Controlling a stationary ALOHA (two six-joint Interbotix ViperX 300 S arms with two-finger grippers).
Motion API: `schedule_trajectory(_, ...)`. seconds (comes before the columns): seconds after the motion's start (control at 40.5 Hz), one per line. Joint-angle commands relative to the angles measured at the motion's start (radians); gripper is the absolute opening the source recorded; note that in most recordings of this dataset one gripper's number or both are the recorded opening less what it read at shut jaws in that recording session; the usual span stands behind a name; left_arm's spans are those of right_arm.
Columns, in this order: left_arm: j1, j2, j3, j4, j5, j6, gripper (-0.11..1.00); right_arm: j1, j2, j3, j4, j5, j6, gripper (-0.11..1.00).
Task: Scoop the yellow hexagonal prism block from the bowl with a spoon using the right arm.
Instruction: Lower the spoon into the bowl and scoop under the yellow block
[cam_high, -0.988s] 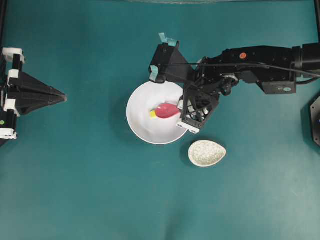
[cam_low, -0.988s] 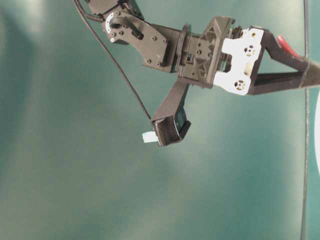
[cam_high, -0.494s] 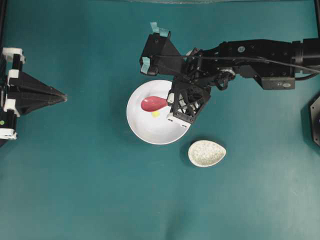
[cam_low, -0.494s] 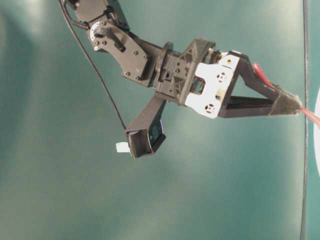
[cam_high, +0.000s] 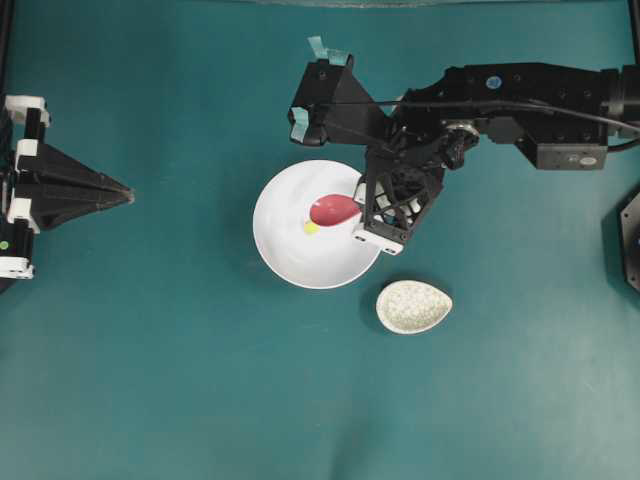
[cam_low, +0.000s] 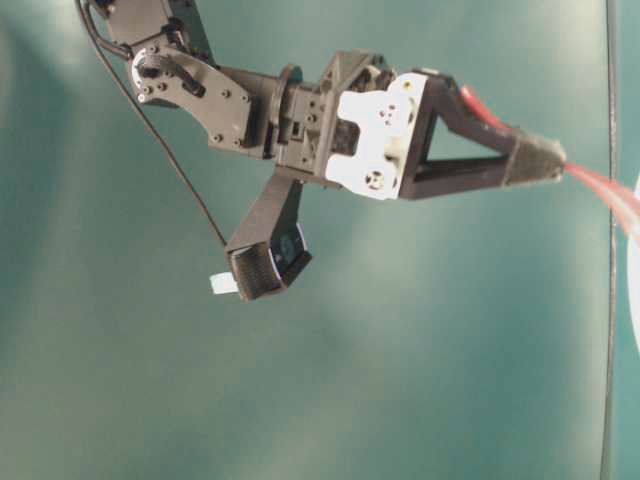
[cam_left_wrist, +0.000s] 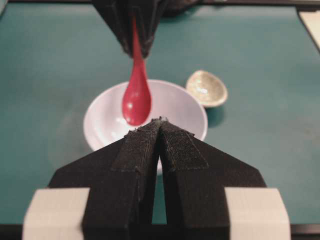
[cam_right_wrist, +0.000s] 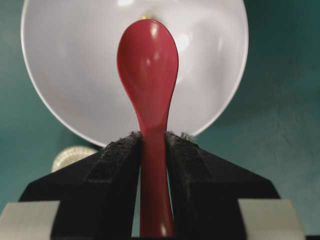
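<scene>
Teal desk (cam_high: 150, 350), white bowl (cam_high: 285, 255) at centre. Right hand (cam_right_wrist: 154, 142) clamped on the red spoon (cam_high: 334, 209) handle, scoop over the bowl. Left hand (cam_left_wrist: 160, 131) pressed together at nine o'clock. Yellow block (cam_high: 311, 227) lies in the bowl, at the spoon's seven o'clock.

Probably a robotics lab, bare teal tabletop (cam_high: 150, 350), two fixed robot arms, camera rig

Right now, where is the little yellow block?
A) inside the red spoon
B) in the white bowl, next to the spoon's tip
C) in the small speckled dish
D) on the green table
B: from overhead the block lies on the bowl's floor just beside the tip of the spoon, not in it.
</scene>
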Motion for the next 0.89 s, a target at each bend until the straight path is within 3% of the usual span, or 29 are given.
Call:
schedule_trajectory(0.0, 0.003, 0.005, -0.023, 0.003, -0.006, 0.002, -0.01, -0.003, -0.028, -0.023, 0.000, 0.015, 0.015, 0.23)
schedule_trajectory(0.864, 0.003, 0.005, -0.023, 0.003, -0.003, 0.002, -0.01, 0.025, 0.061, 0.008, 0.009, -0.049, 0.037, 0.23)
